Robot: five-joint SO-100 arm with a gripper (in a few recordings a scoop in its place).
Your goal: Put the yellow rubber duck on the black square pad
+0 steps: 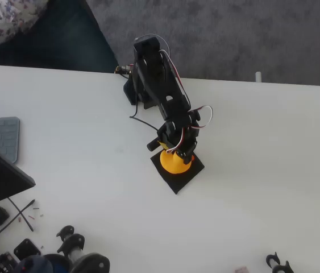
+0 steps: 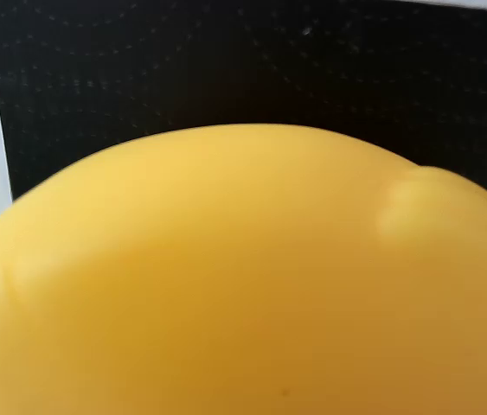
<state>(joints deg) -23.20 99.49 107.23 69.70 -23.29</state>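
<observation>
so the yellow rubber duck point(image 1: 175, 163) sat on the black square pad point(image 1: 179, 181), near the pad's middle. couldn't tell which way it faced or its long axis, beak wasn't visible. the claw point(image 1: 178, 149) hung right over it, touching or nearly; whether the fingers were clamped or spread, couldn't tell. wrist view was mostly duck point(image 2: 243, 285) over pad point(image 2: 226, 78).

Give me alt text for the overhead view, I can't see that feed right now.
The black arm's gripper is down over the yellow rubber duck, which sits over the black square pad on the white table. Whether the jaws are closed cannot be told. A keyboard lies at the left edge.
</observation>
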